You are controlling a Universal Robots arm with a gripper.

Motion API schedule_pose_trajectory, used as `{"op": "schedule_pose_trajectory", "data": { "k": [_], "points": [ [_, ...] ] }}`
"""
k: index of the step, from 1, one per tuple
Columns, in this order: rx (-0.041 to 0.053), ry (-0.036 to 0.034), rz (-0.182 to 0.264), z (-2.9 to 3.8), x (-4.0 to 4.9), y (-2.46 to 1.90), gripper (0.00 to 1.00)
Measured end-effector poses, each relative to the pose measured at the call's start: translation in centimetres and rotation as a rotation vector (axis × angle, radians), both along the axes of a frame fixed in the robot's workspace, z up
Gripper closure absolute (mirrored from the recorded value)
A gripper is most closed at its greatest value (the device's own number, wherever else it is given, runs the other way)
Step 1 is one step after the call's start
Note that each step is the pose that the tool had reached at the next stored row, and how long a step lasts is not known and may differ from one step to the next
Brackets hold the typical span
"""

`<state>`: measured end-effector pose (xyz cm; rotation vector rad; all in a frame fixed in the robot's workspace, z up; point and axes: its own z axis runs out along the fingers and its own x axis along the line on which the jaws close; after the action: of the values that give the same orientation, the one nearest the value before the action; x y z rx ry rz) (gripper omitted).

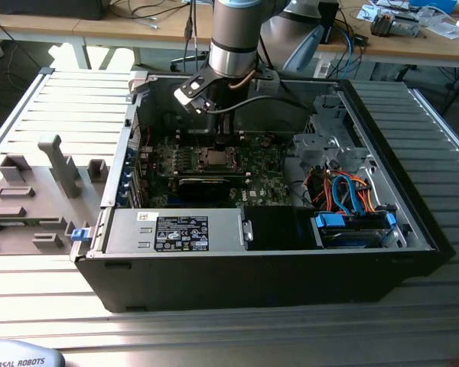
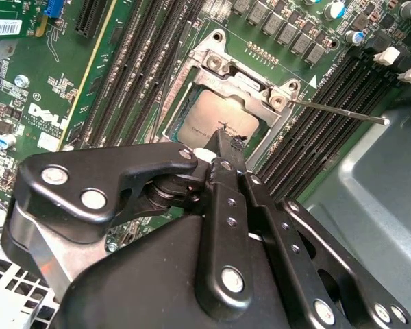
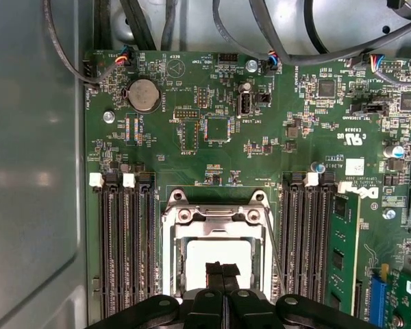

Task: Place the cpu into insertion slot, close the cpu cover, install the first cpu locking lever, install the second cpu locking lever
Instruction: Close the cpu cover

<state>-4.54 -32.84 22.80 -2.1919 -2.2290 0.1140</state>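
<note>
Pincer fingers pressed together, gripping nothing I can make out, tips poised over the cpu seated in the insertion slot; my arm drops near-vertical into the case's far half.

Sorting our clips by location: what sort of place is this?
Probably a robotics lab or test workshop: an open computer case sits on a slatted metal table, grey fixtures stand at the exterior view's left, and wooden benches behind carry cables and parts.

arm: upright, wrist pointing down | gripper: closed, tips together
</note>
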Motion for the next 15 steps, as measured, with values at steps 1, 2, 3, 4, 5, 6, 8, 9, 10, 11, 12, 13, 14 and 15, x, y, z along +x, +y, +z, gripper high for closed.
{"op": "schedule_pose_trajectory", "data": {
  "k": [1,2,3,4,5,6,8,9,10,11,12,13,14,15],
  "points": [
    [0.0000,-0.0001,0.000,-0.02,0.00,0.00,0.89],
    [0.0002,-0.0001,0.000,-0.06,-0.02,0.00,0.89],
    [0.0000,0.0000,0.000,-0.08,-0.04,0.00,0.89],
    [0.0000,0.0000,0.000,-0.13,-0.08,0.00,0.89],
    [0.0000,0.0000,0.000,-0.18,-0.17,0.00,0.89],
    [0.0001,-0.0001,0.000,-0.27,-0.30,0.00,0.89],
    [0.0000,0.0000,0.000,-0.45,-0.47,0.00,0.89],
    [0.0000,-0.0001,0.000,-0.55,-0.56,0.00,0.89],
    [0.0000,-0.0001,0.000,-0.65,-0.66,0.00,0.89],
    [-0.0001,0.0000,0.000,-0.79,-0.82,0.00,0.89],
    [0.0000,0.0000,0.000,-0.89,-0.95,0.00,0.89],
    [0.0000,-0.0001,0.000,-1.01,-1.11,0.00,0.89],
    [0.0000,-0.0001,0.000,-1.11,-1.27,0.00,0.89],
    [0.0001,-0.0001,0.000,-1.26,-1.53,0.00,0.89]
  ]
}}
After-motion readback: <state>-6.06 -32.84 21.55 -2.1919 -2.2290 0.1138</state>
